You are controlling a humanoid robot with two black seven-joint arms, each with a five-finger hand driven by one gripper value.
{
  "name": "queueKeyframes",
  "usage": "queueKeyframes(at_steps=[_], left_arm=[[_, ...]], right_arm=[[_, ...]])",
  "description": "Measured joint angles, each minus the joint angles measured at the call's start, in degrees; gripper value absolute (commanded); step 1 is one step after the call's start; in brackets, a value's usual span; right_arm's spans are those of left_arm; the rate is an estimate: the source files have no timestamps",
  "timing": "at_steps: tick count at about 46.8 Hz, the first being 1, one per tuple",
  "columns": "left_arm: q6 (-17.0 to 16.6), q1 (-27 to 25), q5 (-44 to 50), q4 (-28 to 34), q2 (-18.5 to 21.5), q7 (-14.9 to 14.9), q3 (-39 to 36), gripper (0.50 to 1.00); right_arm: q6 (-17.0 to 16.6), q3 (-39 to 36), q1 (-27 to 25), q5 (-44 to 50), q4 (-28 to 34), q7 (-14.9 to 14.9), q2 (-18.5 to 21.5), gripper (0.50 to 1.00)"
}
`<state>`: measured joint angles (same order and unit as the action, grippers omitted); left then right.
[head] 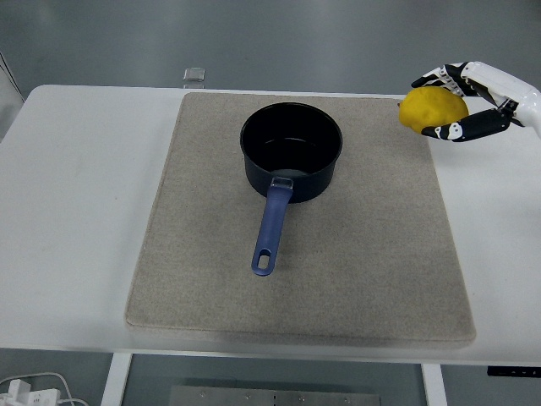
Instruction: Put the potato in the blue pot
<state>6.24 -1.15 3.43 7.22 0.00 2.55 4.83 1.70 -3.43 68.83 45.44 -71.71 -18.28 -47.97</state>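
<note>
Potato (432,111) in right hand (470,100), aloft.

A white table (76,186) stands on a grey floor (270,42) — evenly lit; white legs (118,381) below.

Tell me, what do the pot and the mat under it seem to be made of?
The blue pot looks like coated metal: dark, smooth interior with a faint sheen. Its handle looks like matte blue plastic. The mat appears to be felt or coarse fabric: beige, speckled, no shine.
</note>
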Motion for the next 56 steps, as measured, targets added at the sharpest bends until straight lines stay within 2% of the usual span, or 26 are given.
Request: queueKeyframes(at_steps=[13, 18, 23, 38, 56], left_arm=[[0.0, 0.0, 0.0, 0.0, 0.0, 0.0, 0.0, 1.000], [0.0, 0.0, 0.0, 0.0, 0.0, 0.0, 0.0, 1.000], [0.0, 0.0, 0.0, 0.0, 0.0, 0.0, 0.0, 1.000], [0.0, 0.0, 0.0, 0.0, 0.0, 0.0, 0.0, 1.000], [0.0, 0.0, 0.0, 0.0, 0.0, 0.0, 0.0, 1.000]], right_arm=[[0.6, -0.1, 1.3, -0.4, 0.0, 0.8, 1.8, 0.500], [0.7, -0.1, 2.0, -0.4, 0.5, 1.2, 4.2, 0.500], [0.7, 0.4, 3.8, -0.5, 2.6, 2.4, 8.3, 0.500], [0.5, 3.1, 7.9, -3.0, 12.1, 2.6, 22.0, 0.500], [0.6, 5.2, 7.6, -3.1, 20.1, 2.6, 33.2, 0.500]])
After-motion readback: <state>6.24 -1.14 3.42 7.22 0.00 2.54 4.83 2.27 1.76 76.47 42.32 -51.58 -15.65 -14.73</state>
